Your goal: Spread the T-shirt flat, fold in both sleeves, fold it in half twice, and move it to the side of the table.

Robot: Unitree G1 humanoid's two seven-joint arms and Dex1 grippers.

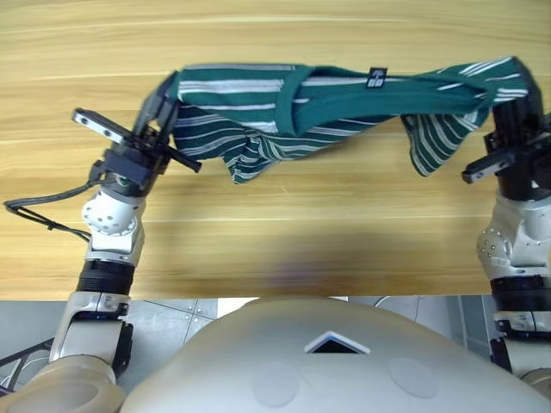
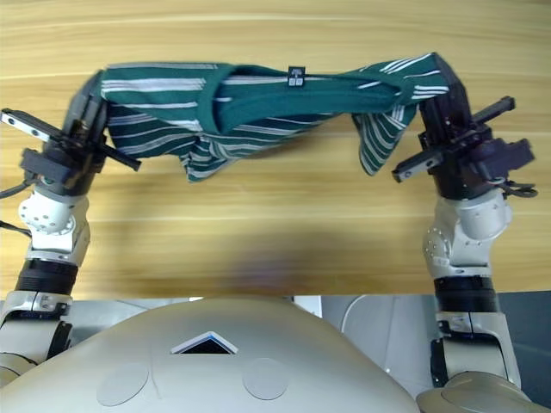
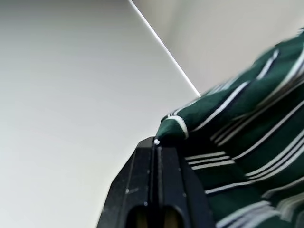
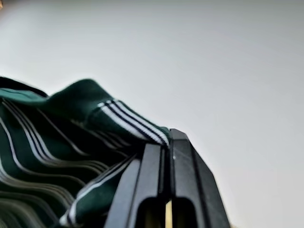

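Note:
A dark green T-shirt (image 1: 327, 99) with white stripes hangs stretched in the air between my two grippers, above the wooden table (image 1: 275, 232). My left gripper (image 1: 165, 107) is shut on its left end, and the left wrist view shows the striped cloth (image 3: 247, 142) pinched at the black fingertips (image 3: 156, 145). My right gripper (image 2: 443, 90) is shut on the right end, where a striped hem (image 4: 128, 121) sits clamped between the fingers (image 4: 166, 142). Loose folds sag down near the middle and by the right end.
Bare wood stretches on all sides beneath the shirt. The table's front edge (image 1: 258, 297) runs close to the robot, with grey floor below it. A black cable (image 1: 43, 215) trails off the left arm.

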